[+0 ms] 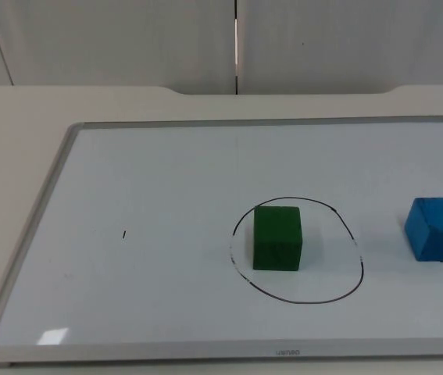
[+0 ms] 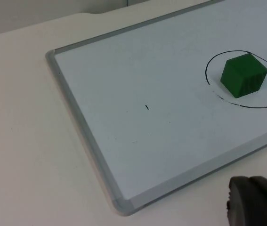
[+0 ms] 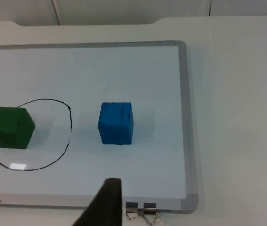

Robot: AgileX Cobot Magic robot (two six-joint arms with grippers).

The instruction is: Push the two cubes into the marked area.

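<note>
A green cube stands inside a black hand-drawn circle on a whiteboard. It sits in the circle's left half. A blue cube rests on the board to the right of the circle, a short gap from its line. My left gripper hangs off the board, beyond its front edge and far from the green cube. My right gripper is high above the table, well short of the blue cube.
The whiteboard's grey frame lies flat on the white table. A small black tick mark is on its left part. A binder clip grips the front edge near the right corner. A grey partition wall closes the back.
</note>
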